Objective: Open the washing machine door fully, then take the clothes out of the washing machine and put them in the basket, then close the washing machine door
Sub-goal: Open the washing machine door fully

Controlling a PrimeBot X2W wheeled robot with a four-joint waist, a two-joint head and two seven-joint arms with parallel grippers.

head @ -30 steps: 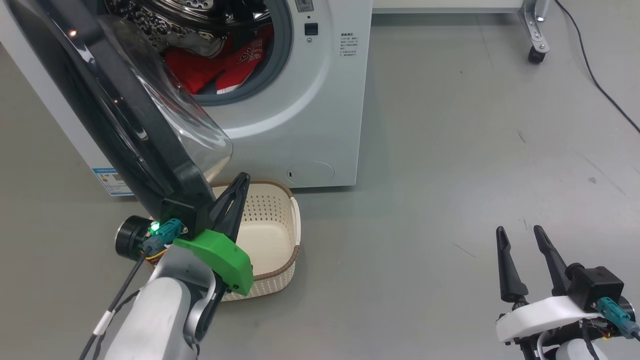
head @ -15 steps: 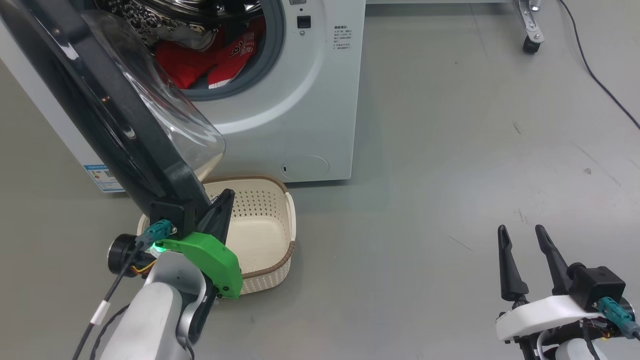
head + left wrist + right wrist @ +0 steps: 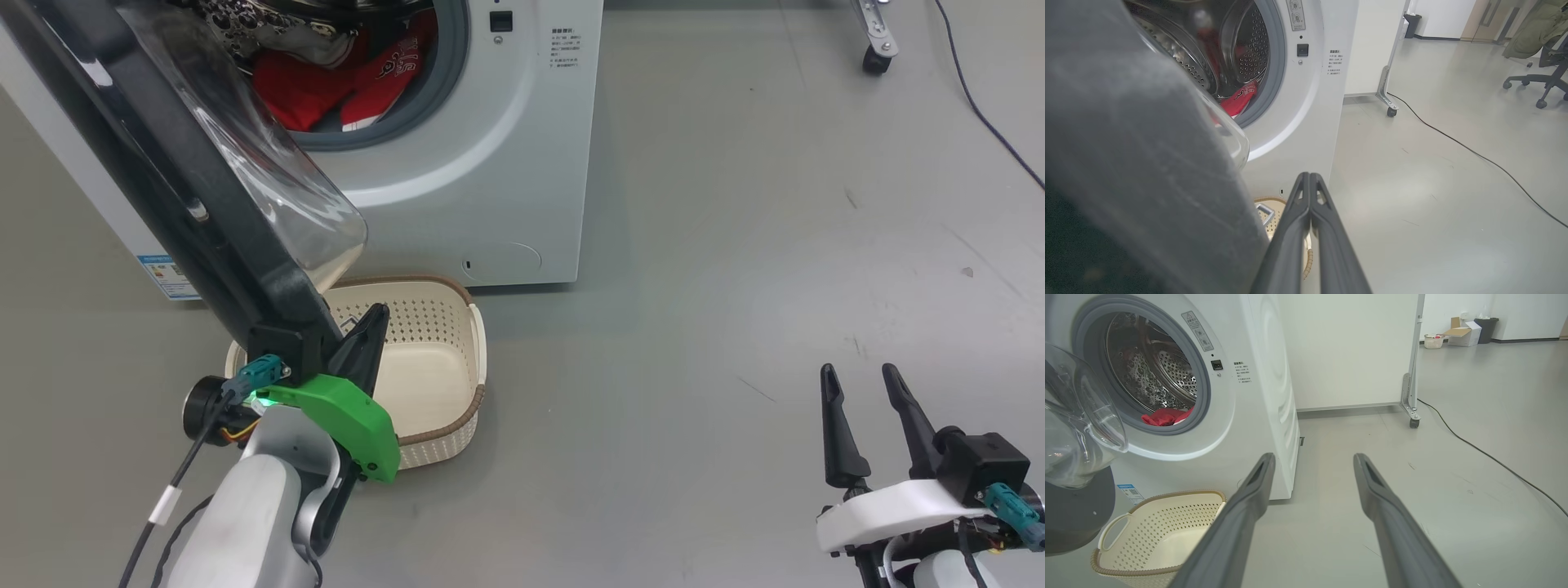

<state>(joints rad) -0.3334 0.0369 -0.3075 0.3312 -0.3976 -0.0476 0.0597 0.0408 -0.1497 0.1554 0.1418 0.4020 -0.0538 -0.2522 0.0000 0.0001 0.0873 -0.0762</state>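
So here's me in front of the big white front-loading washing machine, and its large round glossy black door with the bulging clear glass centre takes up the upper left of the head view. It's swung out, but to me not fully. My left gripper has its two fingers pressed together with nothing between them. It sits right beside the door's lower edge, at lower left of centre, though I can't tell if anything's actually touching. My right gripper is at the lower right with its fingers spread wide and empty, well away from everything. I reckon the door is stiff and weighty on its hinge, with a slick rim, so I'd push on the black frame far from the hinge and keep off the glass. The bright red fabric clothes with white trim lie heaped low in the steel drum at the top of the frame. They'll be soft, light and floppy, and likely to drag on the grey rubber ring, so I'd pinch a bunched fold on top. The small cream perforated plastic basket with the brown rim sits on the floor below the door, and it looks light enough to skid if bumped.
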